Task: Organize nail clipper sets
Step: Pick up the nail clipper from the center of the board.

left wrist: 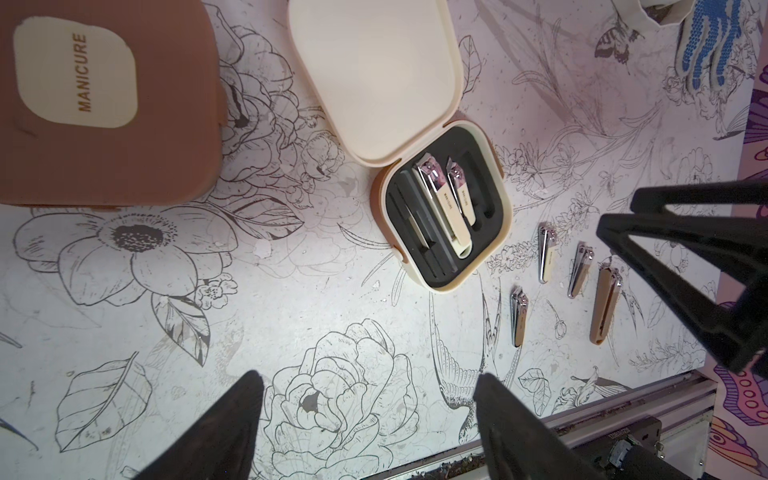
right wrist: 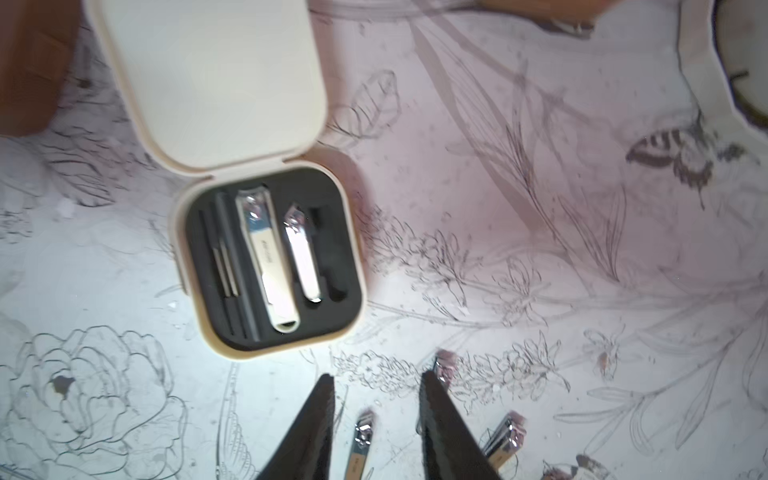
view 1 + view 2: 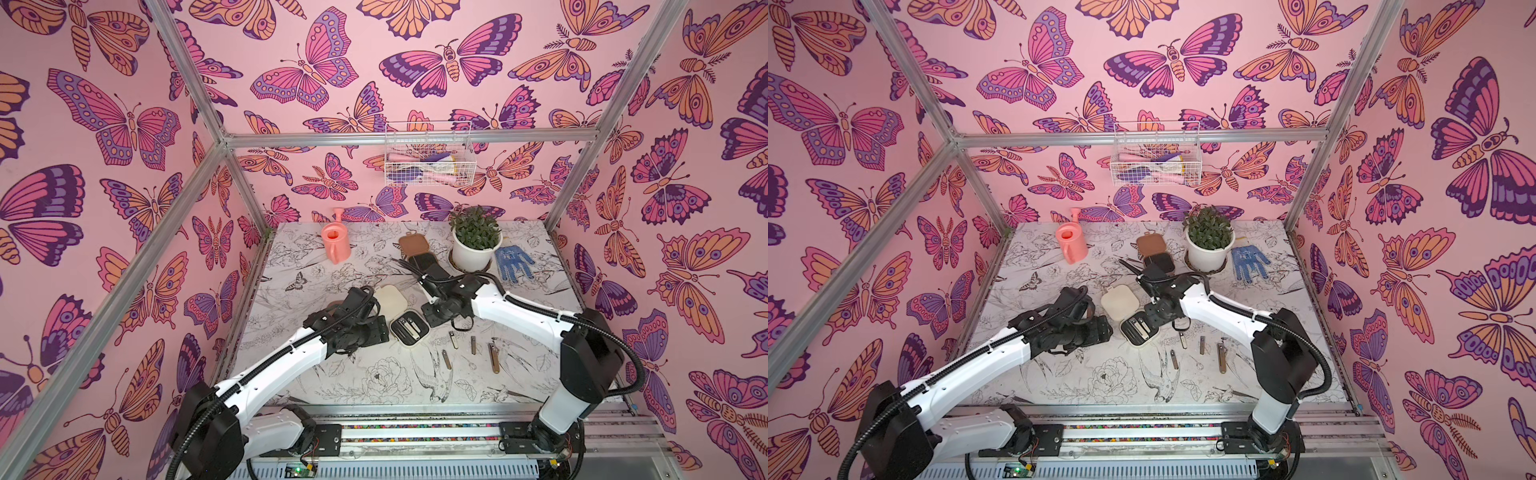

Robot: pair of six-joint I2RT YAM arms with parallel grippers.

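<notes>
Standing by the rig. The left gripper (image 1: 368,384) has its jaws spread wide with nothing between them. It hangs over plain printed table (image 1: 124,332), close beside the cases.

The right gripper (image 2: 378,376) has its jaws apart too, by a narrower gap, and they aren't clamped on anything. It sits just beside the cream case (image 2: 208,75), over the four loose clippers (image 1: 546,257) lying on the table. One clipper head peeks out right next to a fingertip (image 2: 430,382). Can't tell whether they touch.

The cream case lies open mid-table with its lid flipped flat toward the back. A big clipper (image 2: 268,266), a small clipper (image 2: 303,257) and some slim dark tools sit in its black lining.

The closed tan-brown case (image 1: 104,104), with its "MANICURE" patch, sits by the left arm, a strip of table between it and the cream lid. The other tan-brown case (image 3: 411,245) is open at the back, just beside the white plant pot (image 3: 476,249).

Room-wise, the front stretch of the table down to the metal rail (image 1: 644,395) is open. The loose clippers lie well in from the right edge. The pink watering can (image 3: 336,245) and blue glove (image 3: 513,259) stay along the back.
</notes>
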